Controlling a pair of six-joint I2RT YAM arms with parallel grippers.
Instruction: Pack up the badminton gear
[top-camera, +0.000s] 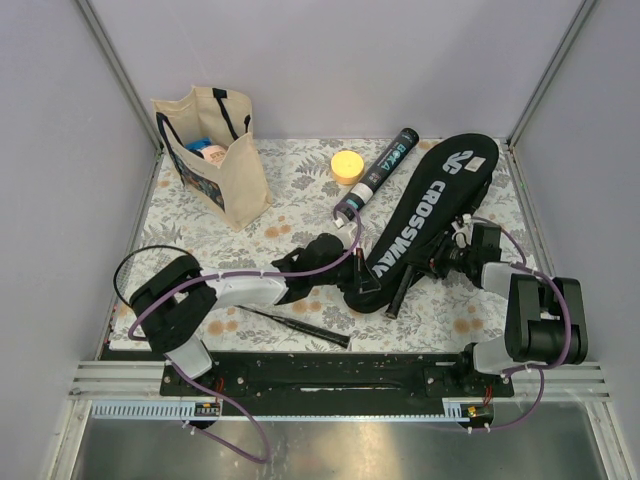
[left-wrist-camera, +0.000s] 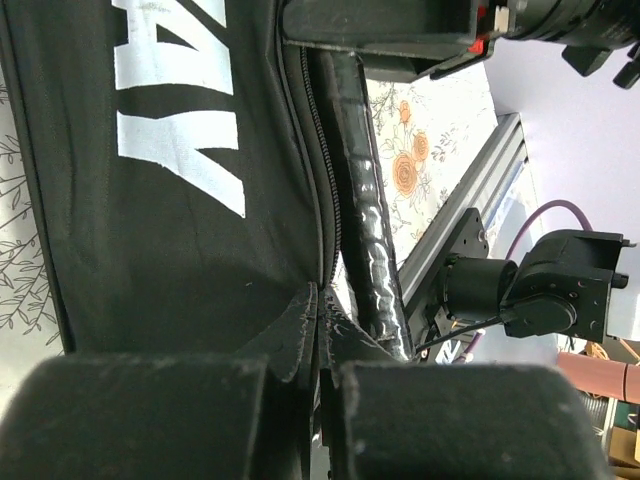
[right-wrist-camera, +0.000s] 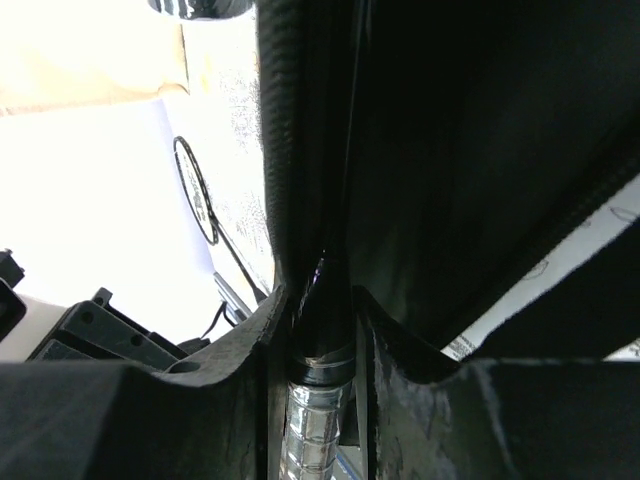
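Observation:
The black "CROSSWAY" cover lies diagonally on the floral table. My left gripper is shut on the fabric edge beside the zip at the cover's narrow near end; its fingertips press together on that edge. A racket's wrapped handle sticks out of the cover, and my right gripper is partly open around it. The rest of that racket is hidden inside the cover. A second thin black racket lies near the front edge. The black lettered tube lies behind.
A beige tote bag stands at the back left. A yellow round lid lies beside the tube. Grey walls close in the table on three sides, and a metal rail runs along the near edge.

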